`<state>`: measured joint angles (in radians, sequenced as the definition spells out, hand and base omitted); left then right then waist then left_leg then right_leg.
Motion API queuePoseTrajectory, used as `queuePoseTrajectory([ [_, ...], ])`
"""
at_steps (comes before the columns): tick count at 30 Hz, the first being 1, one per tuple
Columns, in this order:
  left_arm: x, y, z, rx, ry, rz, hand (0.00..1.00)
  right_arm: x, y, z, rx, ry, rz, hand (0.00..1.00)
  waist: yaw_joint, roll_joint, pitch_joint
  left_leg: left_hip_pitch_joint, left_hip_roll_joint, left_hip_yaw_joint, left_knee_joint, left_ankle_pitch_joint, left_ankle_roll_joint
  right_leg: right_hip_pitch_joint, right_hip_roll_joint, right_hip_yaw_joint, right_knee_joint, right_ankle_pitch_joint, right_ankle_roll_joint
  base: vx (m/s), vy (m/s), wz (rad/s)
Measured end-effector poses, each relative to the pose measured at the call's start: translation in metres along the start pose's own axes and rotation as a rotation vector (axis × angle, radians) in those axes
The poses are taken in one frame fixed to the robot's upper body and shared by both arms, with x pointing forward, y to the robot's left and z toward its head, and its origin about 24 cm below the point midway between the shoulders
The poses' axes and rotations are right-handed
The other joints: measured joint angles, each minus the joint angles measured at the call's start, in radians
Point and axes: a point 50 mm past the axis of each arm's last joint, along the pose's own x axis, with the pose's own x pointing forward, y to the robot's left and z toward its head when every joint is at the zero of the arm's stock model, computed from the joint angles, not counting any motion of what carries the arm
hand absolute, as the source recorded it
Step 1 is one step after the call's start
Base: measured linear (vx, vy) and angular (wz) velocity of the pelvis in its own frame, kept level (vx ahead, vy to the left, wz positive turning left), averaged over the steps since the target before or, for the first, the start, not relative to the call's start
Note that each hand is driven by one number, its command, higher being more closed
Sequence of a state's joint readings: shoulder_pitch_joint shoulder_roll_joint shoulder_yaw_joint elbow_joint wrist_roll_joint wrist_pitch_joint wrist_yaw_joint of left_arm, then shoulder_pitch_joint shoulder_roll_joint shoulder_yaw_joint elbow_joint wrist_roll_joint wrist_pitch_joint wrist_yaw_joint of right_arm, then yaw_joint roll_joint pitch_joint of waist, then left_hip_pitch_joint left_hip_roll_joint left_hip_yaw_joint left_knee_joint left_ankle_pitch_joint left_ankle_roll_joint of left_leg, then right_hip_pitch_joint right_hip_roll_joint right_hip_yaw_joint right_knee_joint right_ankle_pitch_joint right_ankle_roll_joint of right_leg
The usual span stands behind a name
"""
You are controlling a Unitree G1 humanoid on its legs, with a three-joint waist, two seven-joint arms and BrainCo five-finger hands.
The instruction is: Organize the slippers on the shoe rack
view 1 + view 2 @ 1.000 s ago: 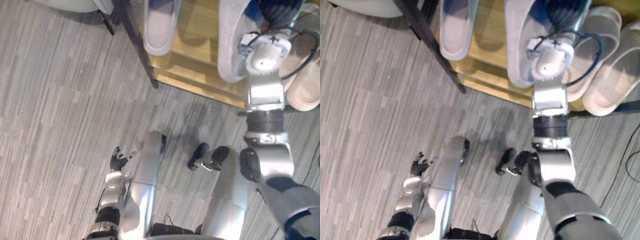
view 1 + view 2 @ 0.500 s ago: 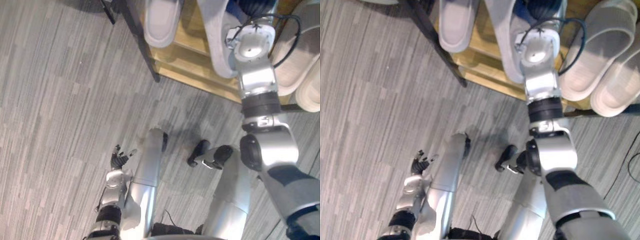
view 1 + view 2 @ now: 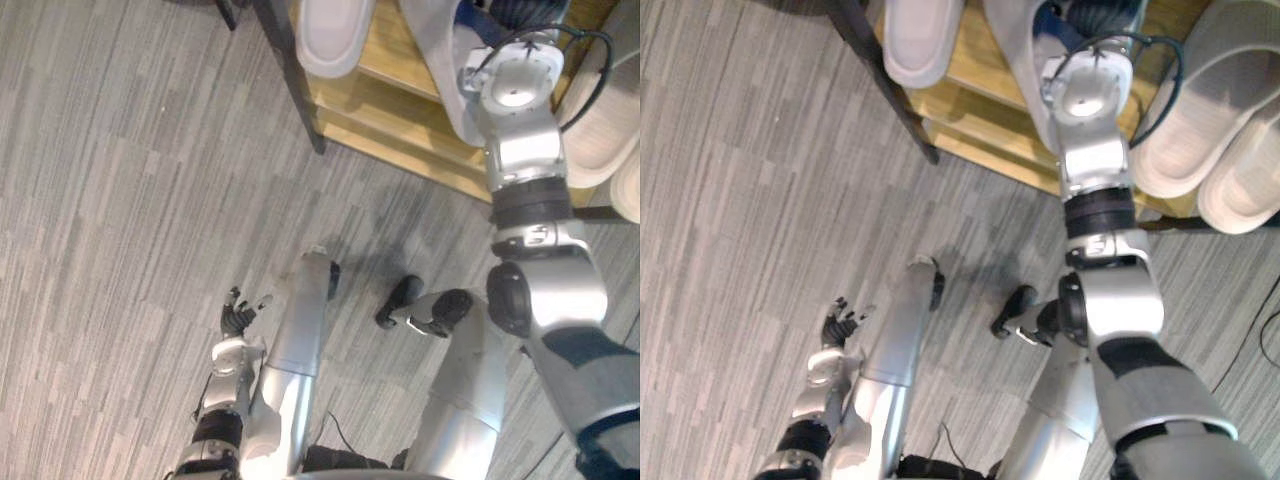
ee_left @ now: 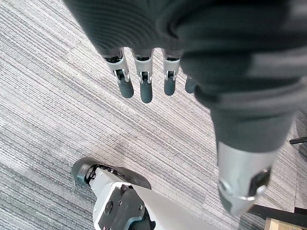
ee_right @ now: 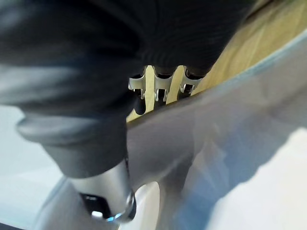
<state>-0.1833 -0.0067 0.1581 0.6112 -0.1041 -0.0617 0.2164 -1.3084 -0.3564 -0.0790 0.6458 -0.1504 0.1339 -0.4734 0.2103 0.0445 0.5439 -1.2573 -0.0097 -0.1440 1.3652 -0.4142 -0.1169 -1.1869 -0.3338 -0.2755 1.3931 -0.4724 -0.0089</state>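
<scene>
A wooden shoe rack (image 3: 400,140) crosses the top of the eye views. Two grey slippers lie on its shelf: one at the left (image 3: 330,35) and a second (image 3: 435,60) beside my right arm. My right hand (image 3: 1102,12) reaches over that second slipper. In the right wrist view its fingers (image 5: 158,91) are straight and rest along the grey slipper (image 5: 216,129), with wood (image 5: 268,33) behind. My left hand (image 3: 238,320) hangs low over the carpet, its fingers (image 4: 144,81) straight and holding nothing.
A pair of pale beige slippers (image 3: 1200,110) (image 3: 1250,180) lies on the rack's right part. The rack's black frame post (image 3: 290,80) stands at its left end. Grey striped carpet (image 3: 120,200) spreads in front of the rack.
My right arm has swung left along the shelf, and the second grey slipper now lies nearer the left one. The head camera has shifted too. My left hand has stayed put.
</scene>
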Motion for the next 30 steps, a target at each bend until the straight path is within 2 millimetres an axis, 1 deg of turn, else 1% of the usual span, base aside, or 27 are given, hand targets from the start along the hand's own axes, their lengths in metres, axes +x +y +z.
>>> queuePoseTrajectory([
  [6, 0.000, 0.000, 0.000, -0.005, 0.002, -0.001, 0.00, -0.003, -0.006, -0.003, 0.019, -0.010, -0.019, 0.00, -0.002, 0.000, 0.000, 0.008, 0.002, 0.002, 0.000, 0.001, 0.000, 0.006, 0.003, 0.002, -0.002, 0.003, -0.005, 0.00, 0.000, 0.00],
  [9, 0.000, 0.000, -0.001, -0.006, 0.004, -0.002, 0.00, -0.006, -0.007, -0.014, 0.007, 0.017, -0.009, 0.00, -0.007, 0.000, 0.000, 0.036, 0.005, 0.003, -0.007, 0.001, 0.000, 0.033, 0.006, 0.001, -0.011, 0.003, -0.006, -0.01, 0.008, -0.01],
  [10, 0.000, 0.001, -0.001, -0.005, 0.005, -0.001, 0.00, -0.008, -0.007, -0.019, 0.003, 0.028, 0.009, 0.00, -0.007, -0.007, -0.004, 0.047, 0.009, 0.011, -0.021, 0.004, 0.003, 0.039, 0.007, 0.005, -0.022, 0.006, -0.006, -0.03, 0.021, -0.06],
  [12, 0.000, 0.002, -0.001, -0.010, 0.008, 0.001, 0.00, -0.010, -0.006, -0.024, 0.016, 0.046, 0.030, 0.00, -0.007, -0.011, -0.006, 0.062, 0.017, 0.015, -0.040, 0.008, 0.005, 0.051, 0.015, 0.005, -0.043, 0.012, 0.003, -0.03, 0.017, -0.09],
  [15, 0.000, 0.002, -0.001, -0.010, 0.009, 0.000, 0.00, -0.014, -0.006, -0.031, 0.020, 0.061, 0.043, 0.00, -0.010, -0.013, -0.007, 0.073, 0.018, 0.015, -0.052, 0.010, 0.003, 0.063, 0.019, 0.004, -0.054, 0.016, 0.001, -0.01, 0.005, -0.02],
  [19, 0.000, 0.002, -0.002, -0.009, 0.012, 0.001, 0.00, -0.021, -0.006, -0.030, 0.043, 0.031, 0.059, 0.00, -0.014, -0.014, -0.007, 0.077, 0.019, 0.014, -0.055, 0.012, 0.002, 0.067, 0.021, 0.001, -0.059, 0.023, -0.011, 0.00, 0.000, 0.00],
  [21, 0.001, 0.004, -0.002, -0.010, 0.013, 0.007, 0.00, -0.035, 0.000, -0.035, 0.112, 0.039, 0.080, 0.00, -0.025, -0.016, -0.008, 0.093, 0.018, 0.014, -0.060, 0.012, 0.002, 0.083, 0.021, 0.000, -0.066, 0.023, -0.013, 0.00, 0.033, 0.01],
  [22, 0.001, 0.004, -0.002, -0.011, 0.013, 0.009, 0.00, -0.038, 0.001, -0.036, 0.121, 0.042, 0.084, 0.00, -0.027, -0.016, -0.008, 0.097, 0.018, 0.015, -0.061, 0.012, 0.002, 0.088, 0.021, 0.000, -0.067, 0.024, -0.013, -0.01, 0.045, -0.02],
  [23, 0.001, 0.005, -0.002, -0.012, 0.014, 0.011, 0.00, -0.047, 0.005, -0.042, 0.161, 0.065, 0.095, 0.00, -0.029, -0.021, -0.011, 0.110, 0.019, 0.017, -0.065, 0.011, 0.003, 0.099, 0.022, 0.002, -0.072, 0.024, -0.013, -0.02, 0.037, -0.02],
  [24, 0.000, 0.008, -0.003, -0.015, 0.015, 0.019, 0.00, -0.056, 0.009, -0.048, 0.186, 0.088, 0.104, 0.00, -0.031, -0.032, -0.016, 0.117, 0.019, 0.019, -0.068, 0.011, 0.003, 0.104, 0.022, 0.004, -0.073, 0.023, -0.012, -0.02, 0.037, -0.03],
  [25, 0.000, 0.009, -0.003, -0.017, 0.016, 0.024, 0.00, -0.059, 0.010, -0.051, 0.194, 0.097, 0.107, 0.00, -0.031, -0.038, -0.020, 0.119, 0.019, 0.020, -0.069, 0.011, 0.004, 0.104, 0.022, 0.006, -0.073, 0.023, -0.012, 0.00, 0.000, 0.00],
  [27, 0.000, 0.016, -0.005, -0.011, 0.020, 0.041, 0.00, -0.076, 0.017, -0.065, 0.242, 0.154, 0.124, 0.00, -0.034, -0.068, -0.036, 0.124, 0.020, 0.022, -0.071, 0.008, 0.008, 0.107, 0.022, 0.007, -0.074, 0.022, -0.011, -0.01, 0.015, -0.01],
  [29, 0.000, 0.017, -0.005, -0.009, 0.020, 0.041, 0.00, -0.080, 0.018, -0.069, 0.261, 0.173, 0.125, 0.00, -0.034, -0.072, -0.038, 0.124, 0.019, 0.022, -0.071, 0.008, 0.010, 0.108, 0.022, 0.007, -0.074, 0.022, -0.011, -0.01, 0.017, 0.01],
  [30, 0.000, 0.017, -0.005, -0.009, 0.022, 0.041, 0.00, -0.085, 0.021, -0.072, 0.298, 0.198, 0.132, 0.00, -0.034, -0.074, -0.040, 0.124, 0.019, 0.022, -0.071, 0.009, 0.013, 0.109, 0.021, 0.007, -0.074, 0.024, -0.010, -0.03, 0.037, 0.01],
])
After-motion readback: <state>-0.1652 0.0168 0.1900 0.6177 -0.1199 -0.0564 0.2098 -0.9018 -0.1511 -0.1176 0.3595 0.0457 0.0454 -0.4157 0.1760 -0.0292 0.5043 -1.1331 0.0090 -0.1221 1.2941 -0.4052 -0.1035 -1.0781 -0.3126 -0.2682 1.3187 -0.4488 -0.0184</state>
